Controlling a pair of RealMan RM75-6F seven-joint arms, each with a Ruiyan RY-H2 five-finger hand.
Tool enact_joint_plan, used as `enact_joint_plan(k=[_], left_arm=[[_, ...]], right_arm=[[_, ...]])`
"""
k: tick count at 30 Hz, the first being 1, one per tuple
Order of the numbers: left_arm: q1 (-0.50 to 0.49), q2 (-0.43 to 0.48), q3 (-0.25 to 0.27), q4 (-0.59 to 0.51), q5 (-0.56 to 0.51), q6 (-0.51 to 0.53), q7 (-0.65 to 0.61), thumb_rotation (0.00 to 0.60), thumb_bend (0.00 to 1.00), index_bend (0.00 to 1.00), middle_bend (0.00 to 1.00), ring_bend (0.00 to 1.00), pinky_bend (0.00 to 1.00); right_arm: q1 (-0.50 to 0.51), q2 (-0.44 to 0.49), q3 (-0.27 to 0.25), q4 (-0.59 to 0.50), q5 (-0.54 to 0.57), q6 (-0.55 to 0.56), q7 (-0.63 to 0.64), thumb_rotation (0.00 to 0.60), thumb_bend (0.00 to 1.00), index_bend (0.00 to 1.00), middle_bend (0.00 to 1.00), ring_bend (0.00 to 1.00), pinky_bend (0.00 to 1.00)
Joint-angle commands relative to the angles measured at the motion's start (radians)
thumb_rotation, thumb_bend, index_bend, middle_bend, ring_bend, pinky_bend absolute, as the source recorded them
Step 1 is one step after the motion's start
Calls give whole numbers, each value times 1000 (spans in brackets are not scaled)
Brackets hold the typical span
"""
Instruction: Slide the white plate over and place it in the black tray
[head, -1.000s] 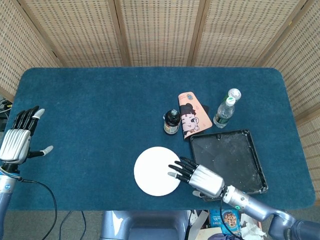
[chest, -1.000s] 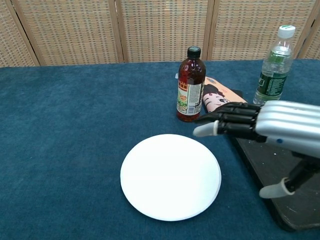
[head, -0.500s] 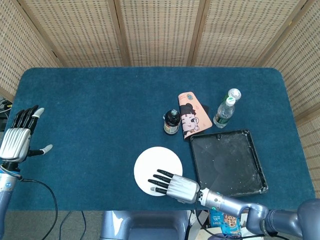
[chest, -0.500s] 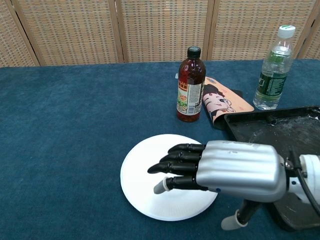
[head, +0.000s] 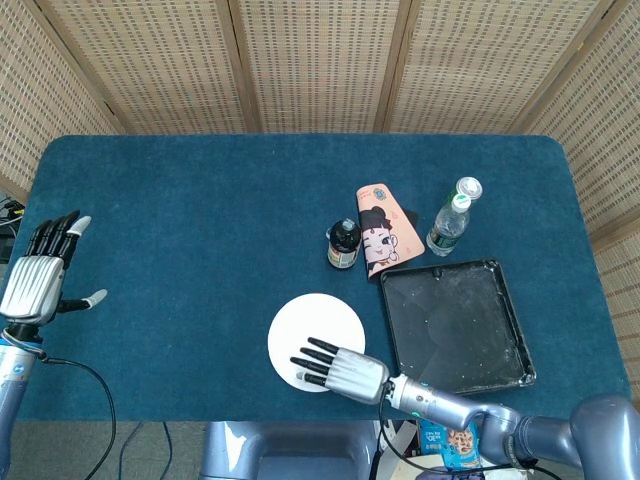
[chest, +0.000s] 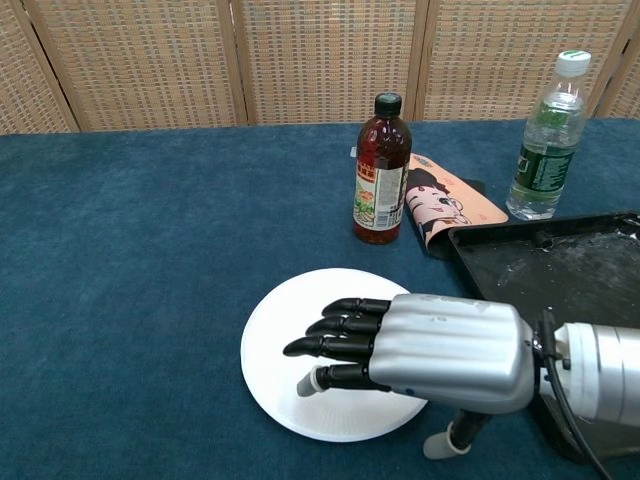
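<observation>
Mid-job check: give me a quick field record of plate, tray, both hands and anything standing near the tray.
plate: white plate, flat on the blue cloth, left of the tray, not in it
tray: black tray, holds nothing
right hand: right hand palm down over the plate's near side, fingers stretched across it
left hand: left hand at the table's far left, fingers apart, holding nothing
near tray: brown bottle, water bottle, printed pouch
</observation>
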Motion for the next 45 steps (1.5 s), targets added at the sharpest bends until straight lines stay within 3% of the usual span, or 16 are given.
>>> enact_joint_plan(k=[1, 6, 11, 18, 26, 30, 37, 45], left_arm=[[2, -1, -3, 1, 2, -3, 0, 600, 0, 0, 0, 0, 0], [5, -4, -10, 4, 3, -8, 2, 600, 0, 0, 0, 0, 0], [7, -6, -14, 6, 7, -13, 2, 600, 0, 0, 0, 0, 0], [11, -8, -20, 8, 8, -21, 4, 600, 0, 0, 0, 0, 0], [13, -8, -26, 7, 10, -30, 0, 600, 0, 0, 0, 0, 0], [15, -7, -28, 8, 13, -33, -4, 600, 0, 0, 0, 0, 0], [16, -7, -32, 11, 14, -39, -8, 600, 0, 0, 0, 0, 0], [20, -4, -35, 8, 18, -39, -12, 600, 0, 0, 0, 0, 0]], right_arm=[[3, -15, 3, 13, 12, 6, -7, 600, 0, 160, 0, 0, 0], [9, -41, 13, 42, 34, 10, -20, 600, 8, 175, 0, 0, 0], [10, -72, 29, 73, 57, 33, -22, 600, 141, 193, 0, 0, 0], [18, -104, 64, 119, 91, 68, -35, 600, 230, 194, 0, 0, 0], [33, -138, 110, 177, 146, 84, -35, 600, 479, 197, 0, 0, 0], [44, -146, 118, 193, 165, 76, -41, 600, 492, 312, 0, 0, 0], [53, -155, 112, 219, 170, 96, -41, 600, 492, 629, 0, 0, 0], [56, -158, 100, 241, 166, 129, -33, 600, 571, 673, 0, 0, 0]])
